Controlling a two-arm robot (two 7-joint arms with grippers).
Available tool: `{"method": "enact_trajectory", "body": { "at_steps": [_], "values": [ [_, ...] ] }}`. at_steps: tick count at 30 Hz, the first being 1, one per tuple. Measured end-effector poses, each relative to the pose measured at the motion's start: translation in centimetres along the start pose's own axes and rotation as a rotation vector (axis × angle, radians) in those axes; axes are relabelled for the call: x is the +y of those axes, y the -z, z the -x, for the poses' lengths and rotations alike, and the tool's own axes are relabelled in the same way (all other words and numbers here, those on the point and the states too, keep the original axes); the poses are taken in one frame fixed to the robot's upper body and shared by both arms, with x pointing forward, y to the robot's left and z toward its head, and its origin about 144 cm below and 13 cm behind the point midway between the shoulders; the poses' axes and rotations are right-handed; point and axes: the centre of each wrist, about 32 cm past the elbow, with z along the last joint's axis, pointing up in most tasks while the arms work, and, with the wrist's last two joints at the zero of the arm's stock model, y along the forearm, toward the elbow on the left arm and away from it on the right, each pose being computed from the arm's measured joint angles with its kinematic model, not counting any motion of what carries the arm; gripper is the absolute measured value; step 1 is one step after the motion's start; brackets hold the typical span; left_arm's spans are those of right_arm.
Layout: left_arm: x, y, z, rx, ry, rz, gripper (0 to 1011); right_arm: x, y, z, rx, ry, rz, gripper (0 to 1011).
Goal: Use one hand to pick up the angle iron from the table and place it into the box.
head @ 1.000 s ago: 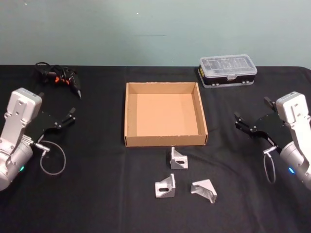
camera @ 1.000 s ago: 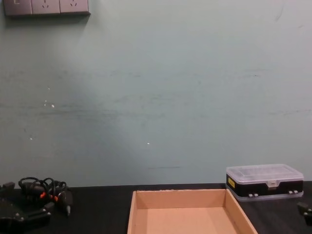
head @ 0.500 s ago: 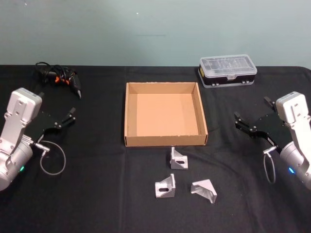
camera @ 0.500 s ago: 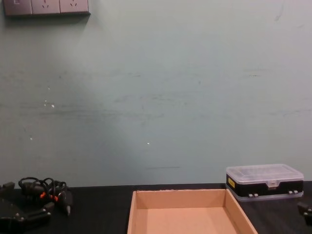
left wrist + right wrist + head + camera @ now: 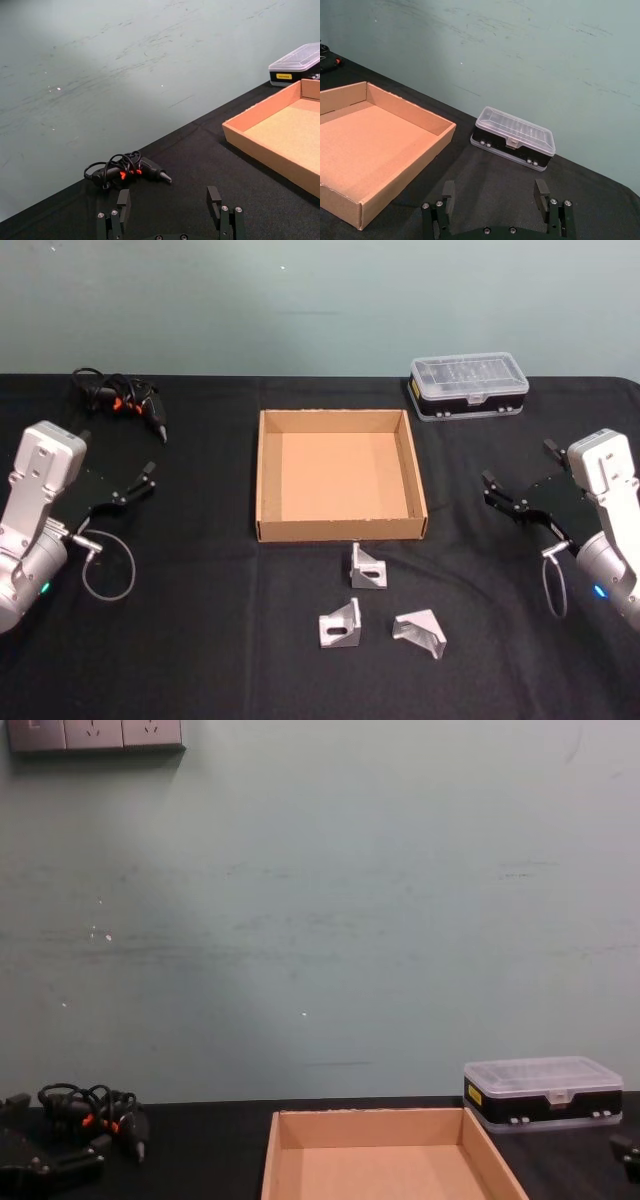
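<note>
Box [image 5: 340, 531]: one, tan cardboard, nothing inside, on the table [image 5: 200, 640].
Angle irons: three, all on the table on the robot's side of the box, none inside it.
First angle iron [image 5: 368, 568]: just beside the box's front wall.
Second angle iron [image 5: 340, 624] and third angle iron [image 5: 420, 632]: farther from the box, near each other, not touching.
Left gripper [image 5: 117, 453]: well left of the box, fingers spread, holding nothing.
Right gripper [image 5: 519, 464]: well right of the box, fingers spread, holding nothing.
Black case [image 5: 468, 385]: one, clear lid, beyond the box's right far corner.
Corded tool [image 5: 120, 398]: one, beyond the box, far left.
</note>
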Motion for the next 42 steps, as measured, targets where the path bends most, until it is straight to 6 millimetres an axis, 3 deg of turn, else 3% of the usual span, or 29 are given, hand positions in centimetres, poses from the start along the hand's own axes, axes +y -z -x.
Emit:
{"method": "enact_trajectory", "body": {
  "at_steps": [42],
  "values": [
    [0.00,0.00,0.00,0.000,0.000,0.000,1000,-0.21,-0.12,-0.27,0.014,-0.017,-0.001,1003]
  ]
}}
